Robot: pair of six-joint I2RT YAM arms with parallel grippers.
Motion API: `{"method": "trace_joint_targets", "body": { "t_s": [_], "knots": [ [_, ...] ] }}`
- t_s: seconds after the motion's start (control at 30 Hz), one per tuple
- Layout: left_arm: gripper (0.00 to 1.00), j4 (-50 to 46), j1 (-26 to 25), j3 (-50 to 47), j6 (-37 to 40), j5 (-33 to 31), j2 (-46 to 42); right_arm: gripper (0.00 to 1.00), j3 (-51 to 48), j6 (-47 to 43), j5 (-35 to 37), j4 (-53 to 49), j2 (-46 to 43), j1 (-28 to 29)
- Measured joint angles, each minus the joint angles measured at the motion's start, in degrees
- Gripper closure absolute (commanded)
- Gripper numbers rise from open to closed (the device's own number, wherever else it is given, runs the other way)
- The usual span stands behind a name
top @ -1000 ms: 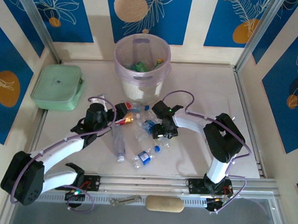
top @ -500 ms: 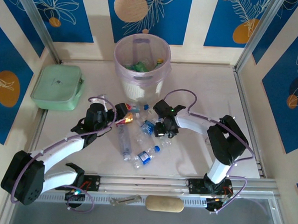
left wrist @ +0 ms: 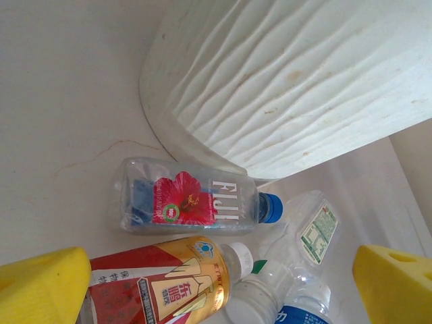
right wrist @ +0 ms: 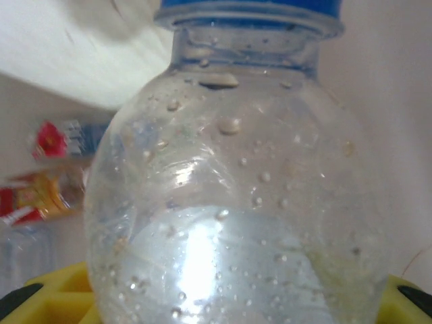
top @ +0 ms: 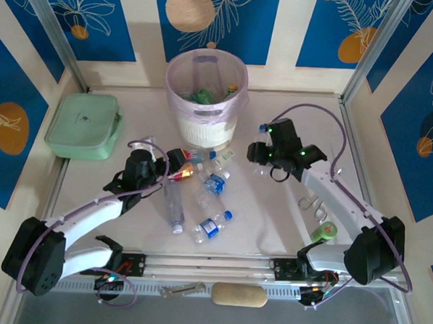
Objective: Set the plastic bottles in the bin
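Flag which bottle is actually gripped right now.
The clear blue-capped bottle clamped in the right gripper, right of the bin. The other bottles lie loose on the table by the open left gripper.

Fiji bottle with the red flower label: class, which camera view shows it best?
Left wrist: the Fiji bottle lies on its side beside the bin, label readable. Top external shows the bottle tiny; right wrist, a background blur.

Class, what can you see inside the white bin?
Inside the bin, green bottles and a yellow cap show. Anything beneath them is hidden by the bin's wall and pink liner.
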Motion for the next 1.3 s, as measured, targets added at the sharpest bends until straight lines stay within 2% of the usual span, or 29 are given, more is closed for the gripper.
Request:
{"method": "trace_joint_targets", "body": {
  "t_s": [0.23,0.37,0.6,0.8,1.03,1.3],
  "knots": [
    [0.01,0.4,0.6,-1.3,-0.9,0.0,0.0,0.56,11.4,-5.2,0.2,6.3,-0.4,-0.5],
    [0.01,0.4,1.0,-2.2,-1.1,0.0,-0.5,0.56,14.5,-7.2,-0.2,10.3,-0.3,-0.5],
    [0.01,-0.4,2.8,-3.9,-1.1,0.2,-3.8,0.56,22.6,-9.0,-2.6,19.6,6.1,-0.5],
    [0.01,-2.2,3.9,-5.9,-1.5,0.4,-6.6,0.56,32.3,-10.1,-4.5,23.6,17.4,0.6],
    [0.01,-5.3,4.7,-6.8,-1.3,0.4,-10.7,0.55,48.7,-15.9,-5.2,22.9,33.4,4.7],
    [0.01,-8.3,5.4,-8.0,-1.3,0.2,-13.6,0.53,73.8,-20.3,-5.0,12.0,52.1,7.6]
  ]
}}
